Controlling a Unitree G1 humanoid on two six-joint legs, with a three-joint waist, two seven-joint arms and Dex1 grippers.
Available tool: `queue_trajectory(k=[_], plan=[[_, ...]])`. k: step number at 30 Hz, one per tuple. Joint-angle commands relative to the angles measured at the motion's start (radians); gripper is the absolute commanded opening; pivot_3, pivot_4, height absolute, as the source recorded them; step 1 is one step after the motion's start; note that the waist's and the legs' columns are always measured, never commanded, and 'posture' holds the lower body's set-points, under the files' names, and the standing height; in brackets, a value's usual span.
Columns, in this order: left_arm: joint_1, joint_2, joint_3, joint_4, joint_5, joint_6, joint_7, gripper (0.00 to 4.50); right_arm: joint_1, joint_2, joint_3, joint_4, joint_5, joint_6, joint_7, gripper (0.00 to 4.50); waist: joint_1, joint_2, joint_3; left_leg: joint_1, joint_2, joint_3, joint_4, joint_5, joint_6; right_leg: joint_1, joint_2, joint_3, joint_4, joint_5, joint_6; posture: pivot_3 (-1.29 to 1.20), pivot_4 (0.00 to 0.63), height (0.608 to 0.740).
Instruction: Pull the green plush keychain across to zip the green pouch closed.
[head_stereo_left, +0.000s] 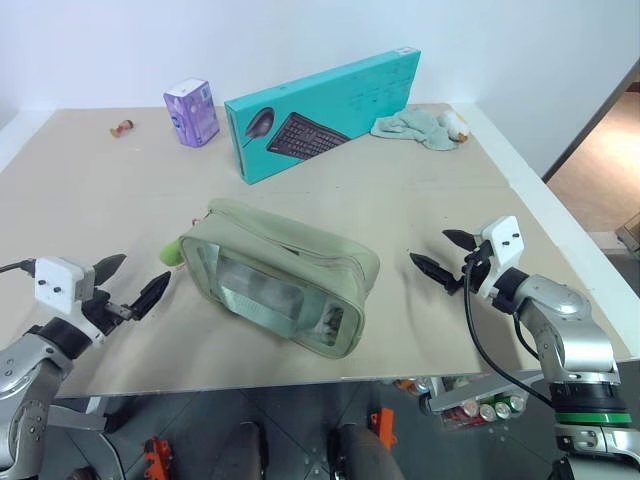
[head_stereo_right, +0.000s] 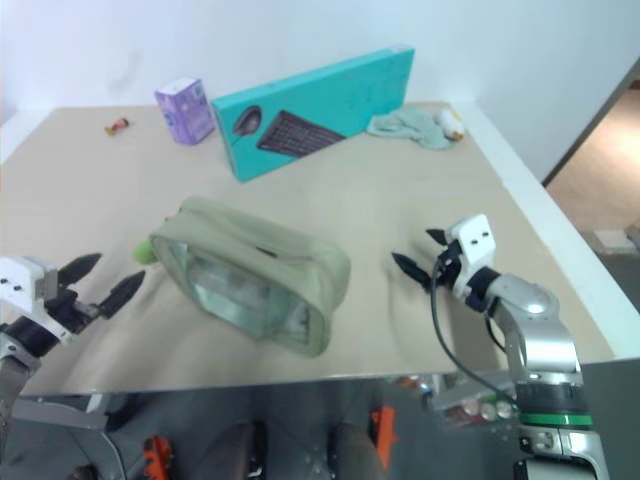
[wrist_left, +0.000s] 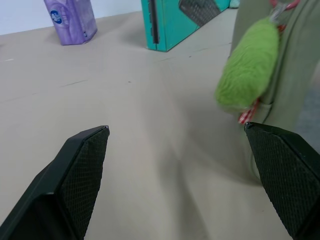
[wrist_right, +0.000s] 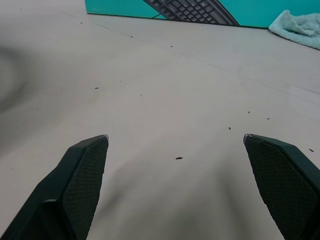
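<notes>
The green pouch (head_stereo_left: 280, 275) lies on its side in the middle of the table, its clear window facing the front edge. The green plush keychain (head_stereo_left: 168, 255) hangs at the pouch's left end; in the left wrist view the keychain (wrist_left: 247, 75) sits close ahead, against the pouch's side. My left gripper (head_stereo_left: 140, 275) is open, just left of the keychain and apart from it, with nothing between its fingers. My right gripper (head_stereo_left: 432, 250) is open and empty a short way right of the pouch, pointing toward it over bare table.
A teal keyboard box (head_stereo_left: 320, 112) stands on edge at the back, with a purple carton (head_stereo_left: 191, 112) to its left and a pale mint cloth (head_stereo_left: 415, 127) to its right. A small object (head_stereo_left: 124, 126) lies far back left. The table's front edge (head_stereo_left: 300, 380) runs just below the pouch.
</notes>
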Motion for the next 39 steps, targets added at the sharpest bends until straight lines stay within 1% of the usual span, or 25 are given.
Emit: queue_trajectory(k=[1, 5, 8, 9, 12, 14, 16, 18, 20, 23, 28, 32, 34, 36, 39], plan=[[0.054, 0.101, 0.131, -0.112, -0.167, 0.066, -0.125, 4.48, -0.02, -0.015, -0.022, -0.002, 0.008, -0.018, 0.01, 4.5, -0.003, -0.004, 0.001, 0.0, 0.001, 0.002, 0.0, 0.0, 0.0, -0.002, 0.001, 0.001, 0.0, 0.0, 0.0, 0.0, 0.15, 0.74], [0.075, 0.249, 0.218, -0.218, -0.359, 0.195, -0.221, 4.48, -0.034, -0.022, -0.019, 0.011, 0.007, -0.021, 0.018, 4.5, -0.002, -0.004, 0.001, 0.0, 0.005, 0.006, 0.0, -0.001, -0.001, -0.003, 0.002, 0.003, 0.0, 0.001, -0.001, 0.0, 0.15, 0.74], [0.087, 0.316, 0.238, -0.291, -0.458, 0.259, -0.262, 4.48, -0.051, -0.022, -0.017, 0.023, 0.005, -0.024, 0.025, 4.5, -0.002, -0.004, 0.001, 0.0, 0.005, 0.007, 0.001, -0.001, -0.001, -0.003, 0.001, 0.004, 0.0, 0.001, -0.001, 0.0, 0.15, 0.74], [0.097, 0.33, 0.226, -0.329, -0.49, 0.276, -0.276, 4.48, -0.087, -0.024, -0.031, 0.015, 0.042, 0.033, 0.025, 4.5, -0.003, -0.004, 0.001, 0.001, 0.005, 0.009, 0.001, -0.001, -0.001, -0.003, 0.001, 0.005, 0.0, 0.001, -0.001, 0.0, 0.15, 0.74], [0.086, 0.32, 0.106, -0.432, -0.531, 0.281, -0.278, 4.48, -0.169, -0.06, -0.031, -0.014, 0.069, 0.159, 0.019, 4.5, -0.005, -0.002, 0.002, 0.001, 0.005, 0.013, 0.001, -0.001, -0.001, -0.005, 0.001, 0.009, 0.0, 0.003, 0.0, 0.0, 0.15, 0.74], [0.05, 0.303, 0.026, -0.445, -0.521, 0.271, -0.269, 4.48, -0.175, -0.069, -0.02, -0.086, 0.115, 0.22, 0.044, 4.5, -0.003, -0.003, 0.001, 0.001, 0.005, 0.013, 0.001, -0.001, -0.001, -0.005, 0.002, 0.009, 0.0, 0.003, 0.0, 0.0, 0.15, 0.74], [0.018, 0.28, -0.063, -0.454, -0.473, 0.242, -0.278, 4.48, -0.163, -0.073, -0.009, -0.173, 0.15, 0.269, 0.049, 4.5, 0.0, -0.003, 0.001, 0.001, 0.005, 0.012, 0.0, -0.001, -0.001, -0.004, 0.005, 0.009, 0.0, 0.003, -0.001, 0.0, 0.15, 0.74], [-0.008, 0.255, -0.113, -0.454, -0.454, 0.227, -0.271, 4.48, -0.139, -0.082, 0.0, -0.242, 0.175, 0.307, 0.057, 4.5, 0.0, -0.003, 0.001, 0.001, 0.006, 0.011, 0.0, -0.001, -0.002, -0.004, 0.008, 0.008, 0.0, 0.002, -0.002, 0.0, 0.15, 0.74], [-0.015, 0.237, -0.14, -0.448, -0.423, 0.208, -0.273, 4.48, -0.12, -0.094, -0.001, -0.295, 0.203, 0.346, 0.071, 4.5, 0.0, -0.003, 0.001, 0.0, 0.008, 0.01, 0.0, -0.002, -0.004, -0.004, 0.011, 0.008, 0.0, 0.001, -0.003, 0.0, 0.15, 0.74], [-0.008, 0.213, -0.164, -0.432, -0.363, 0.173, -0.277, 4.48, -0.111, -0.132, -0.041, -0.378, 0.298, 0.454, 0.095, 4.5, 0.0, -0.003, 0.001, 0.0, 0.01, 0.01, 0.0, -0.004, -0.006, -0.005, 0.013, 0.008, 0.0, 0.002, -0.002, 0.0, 0.15, 0.74], [-0.016, 0.194, -0.193, -0.408, -0.303, 0.133, -0.285, 4.48, -0.206, -0.188, -0.126, -0.43, 0.518, 0.659, 0.081, 4.5, -0.002, -0.003, 0.001, 0.001, 0.011, 0.01, 0.001, -0.004, -0.006, -0.005, 0.015, 0.01, 0.0, 0.001, -0.005, 0.0, 0.15, 0.74], [-0.033, 0.184, -0.22, -0.401, -0.284, 0.126, -0.284, 4.48, -0.28, -0.138, -0.122, -0.485, 0.674, 0.767, 0.001, 4.5, -0.002, -0.003, 0.001, 0.001, 0.012, 0.01, 0.002, -0.004, -0.006, -0.005, 0.017, 0.01, 0.0, 0.002, -0.006, 0.0, 0.15, 0.74], [-0.045, 0.179, -0.231, -0.399, -0.28, 0.124, -0.279, 4.48, -0.285, -0.092, -0.09, -0.517, 0.705, 0.779, -0.043, 4.5, -0.002, -0.004, 0.001, 0.001, 0.012, 0.009, 0.002, -0.004, -0.006, -0.004, 0.017, 0.01, 0.0, 0.002, -0.006, 0.0, 0.15, 0.74], [-0.057, 0.175, -0.237, -0.402, -0.284, 0.127, -0.269, 4.48, -0.265, -0.062, -0.051, -0.542, 0.698, 0.769, -0.061, 4.5, -0.002, -0.004, 0.001, 0.001, 0.012, 0.009, 0.002, -0.004, -0.006, -0.004, 0.017, 0.011, 0.0, 0.002, -0.006, 0.0, 0.15, 0.74], [-0.064, 0.172, -0.239, -0.418, -0.294, 0.132, -0.259, 4.48, -0.23, -0.024, 0.032, -0.53, 0.621, 0.705, -0.057, 4.5, -0.002, -0.004, 0.001, 0.0, 0.012, 0.01, 0.002, -0.004, -0.006, -0.005, 0.016, 0.012, 0.0, 0.002, -0.005, 0.0, 0.15, 0.74]])
